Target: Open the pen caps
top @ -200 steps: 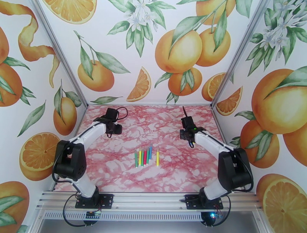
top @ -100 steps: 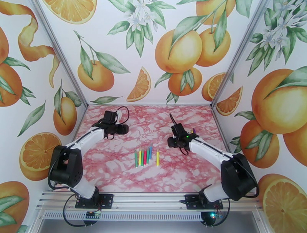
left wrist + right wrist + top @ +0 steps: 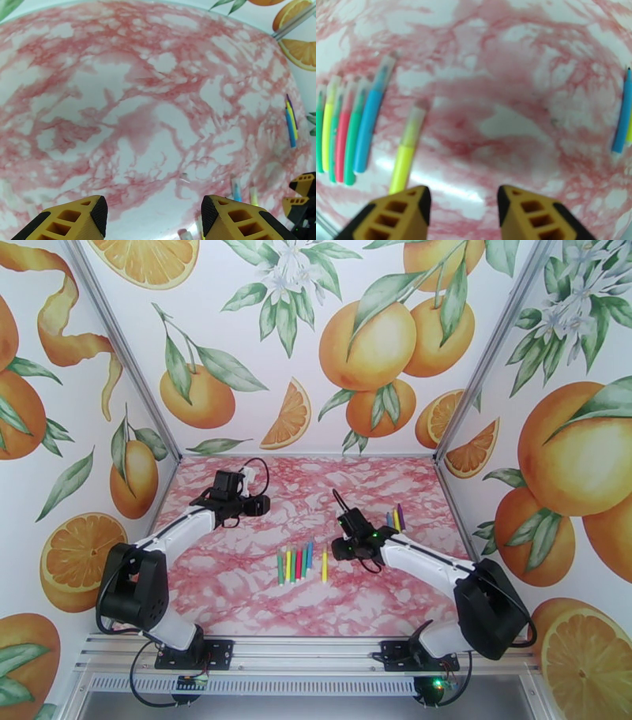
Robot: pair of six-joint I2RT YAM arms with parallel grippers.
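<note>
Pink-marbled counter [image 3: 237, 595] carries it all. Left tool [image 3: 152, 213] gapes empty over bare marble toward the far-left corner. Right tool [image 3: 464, 209] hangs open and empty beside the lone yellow pen [image 3: 409, 150], probably its pick. Row of pens [image 3: 296, 564] lies mid-counter, within reach of both arms; spare pens [image 3: 395, 518] lie nearer the right edge. The pen caps [image 3: 418, 112] look still on, except on the spare pens.

The surface [image 3: 237, 587] is marbled pink and white. A row of six pens [image 3: 295, 562] lies side by side at its middle, somewhat toward the near edge. A single yellow pen [image 3: 324, 564] lies just right of the row, apart from it. A group of three pens [image 3: 395, 519], blue, yellow and purple, lies close to the right edge.
</note>
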